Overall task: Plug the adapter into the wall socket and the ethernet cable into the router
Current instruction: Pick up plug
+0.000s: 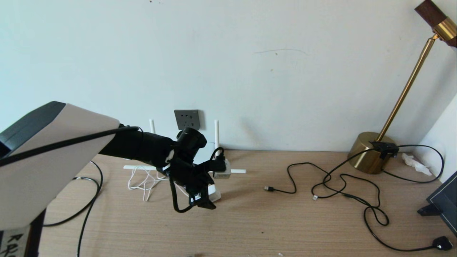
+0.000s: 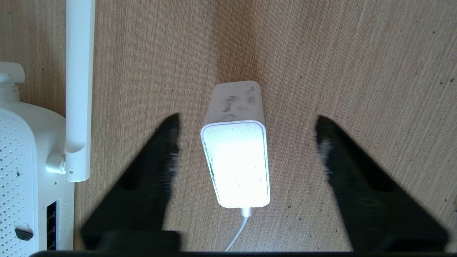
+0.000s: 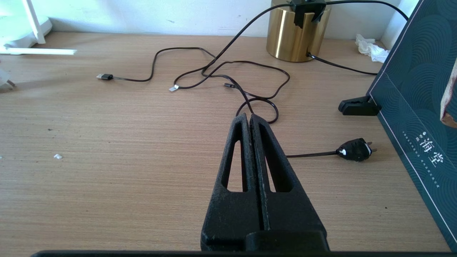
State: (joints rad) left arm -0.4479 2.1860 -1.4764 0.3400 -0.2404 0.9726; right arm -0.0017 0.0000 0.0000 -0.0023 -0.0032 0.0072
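The white adapter (image 2: 235, 157) lies on the wooden table with its thin white cord (image 2: 237, 232) trailing off it. My left gripper (image 2: 247, 119) hovers over it, open, one finger on each side and not touching; in the head view the left gripper (image 1: 203, 200) covers most of the adapter (image 1: 215, 195). The router (image 2: 21, 171) lies just beside the adapter, dark ports (image 2: 51, 225) on its edge. The grey wall socket (image 1: 187, 119) is on the wall behind. A thick black cable (image 1: 93, 194) lies far left, its plug hidden. My right gripper (image 3: 249, 116) is shut, empty, low over the table.
Thin black cables (image 1: 342, 178) sprawl across the right half of the table from the brass lamp base (image 1: 367, 153), ending in a black plug (image 3: 355, 150). A dark teal box (image 3: 410, 89) on a black foot (image 3: 358, 106) stands at the right. Router antennas (image 1: 216, 134) stick up.
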